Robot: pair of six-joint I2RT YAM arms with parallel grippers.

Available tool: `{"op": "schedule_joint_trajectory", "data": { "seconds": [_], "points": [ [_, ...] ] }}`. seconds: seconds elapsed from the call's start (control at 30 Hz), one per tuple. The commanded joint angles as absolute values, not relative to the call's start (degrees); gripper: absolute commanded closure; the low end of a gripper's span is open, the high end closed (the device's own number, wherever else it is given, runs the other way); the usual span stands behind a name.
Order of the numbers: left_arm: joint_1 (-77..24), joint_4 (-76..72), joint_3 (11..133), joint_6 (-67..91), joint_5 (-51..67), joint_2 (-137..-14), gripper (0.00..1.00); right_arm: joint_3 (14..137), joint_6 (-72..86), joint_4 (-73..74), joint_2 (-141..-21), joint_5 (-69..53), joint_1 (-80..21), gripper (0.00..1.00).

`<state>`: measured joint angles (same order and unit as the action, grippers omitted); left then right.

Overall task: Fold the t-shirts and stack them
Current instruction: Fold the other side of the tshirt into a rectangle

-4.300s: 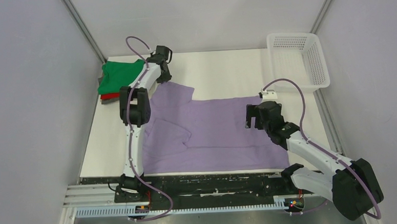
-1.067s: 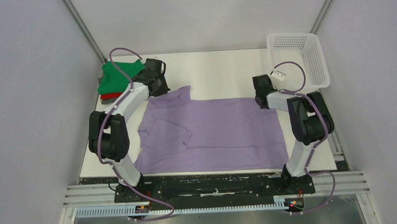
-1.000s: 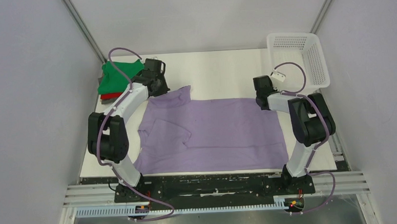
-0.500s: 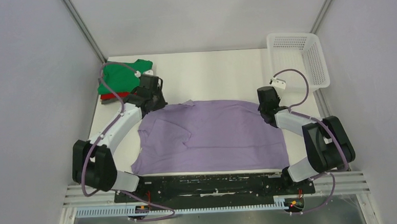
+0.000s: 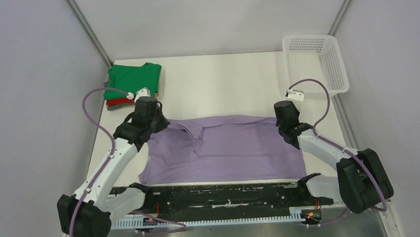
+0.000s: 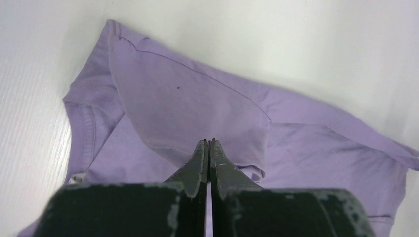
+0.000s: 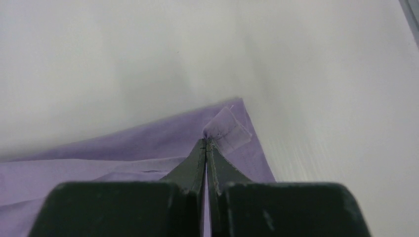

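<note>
On the bench [image 5: 222,80], left gripper [image 5: 155,124] and right gripper [image 5: 282,128] each had jaws clamped on far edge of lilac t-shirt [image 5: 226,153]; green t-shirt [image 5: 132,82] far-left.

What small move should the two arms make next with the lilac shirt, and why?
The left tool and right tool are each shut on the far edge of the lilac shirt, which lies only partway over the body. So probably draw both toward the arm bases until that edge lies along the shirt's middle, closing the fold.
</note>
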<state>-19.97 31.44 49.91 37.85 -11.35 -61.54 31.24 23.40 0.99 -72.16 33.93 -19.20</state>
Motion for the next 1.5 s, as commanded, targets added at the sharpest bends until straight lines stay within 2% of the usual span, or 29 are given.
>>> {"op": "schedule_joint_trajectory", "data": {
  "seconds": [0.0,0.53,1.0,1.07,1.1,1.17,1.2,1.23,1.3,1.33,1.37,1.4,1.43,1.47],
  "points": [
    [-20.1,38.1,50.1,43.9,-16.5,-55.3,0.98,30.7,21.4,4.2,-66.7,36.3,-20.2,1.0],
    [-20.2,51.4,46.8,48.6,-14.7,-37.6,0.98,29.4,19.9,11.1,-55.3,34.3,-22.4,1.0],
    [-20.2,56.3,37.8,56.4,-9.1,-25.4,0.97,24.7,20.8,12.3,-52.1,33.3,-23.2,1.0],
    [-20.2,57.1,36.0,58.0,-6.9,-22.0,0.95,23.1,22.4,12.3,-51.3,33.5,-23.2,0.97],
    [-20.2,58.4,35.2,58.7,-6.9,-20.0,0.94,22.5,23.9,13.1,-50.7,33.5,-23.2,0.91],
    [-20.2,62.1,35.3,61.6,-8.2,-17.1,0.84,21.8,25.7,14.5,-49.1,33.5,-23.3,0.74],
    [-20.2,62.9,35.5,61.9,-8.3,-15.8,0.69,21.4,26.1,15.2,-48.3,33.7,-23.3,0.65],
    [-20.1,64.3,36.0,63.3,-9.5,-15.0,0.46,21.2,26.1,15.6,-47.4,33.9,-23.3,0.53],
    [-20.2,66.0,37.6,63.7,-11.5,-14.1,0.36,21.1,25.8,16.3,-45.8,34.5,-23.3,0.5],
    [-20.2,66.3,38.5,63.7,-12.0,-13.9,0.26,21.2,25.7,16.7,-45.0,34.8,-23.3,0.47],
    [-20.2,66.3,39.4,63.5,-12.4,-13.9,0.14,21.3,25.6,16.9,-44.3,35.2,-23.3,0.39],
    [-20.2,65.9,40.3,63.1,-12.9,-14.2,0.01,21.4,25.6,17.0,-43.5,35.3,-23.3,0.21],
    [-20.2,65.0,40.8,62.5,-13.3,-14.7,0.0,21.6,25.6,16.9,-42.9,35.3,-23.3,0.07],
    [-20.2,63.8,41.1,61.5,-13.1,-15.4,0.0,21.6,25.3,16.5,-42.3,34.8,-23.2,0.02]
  ]
}}
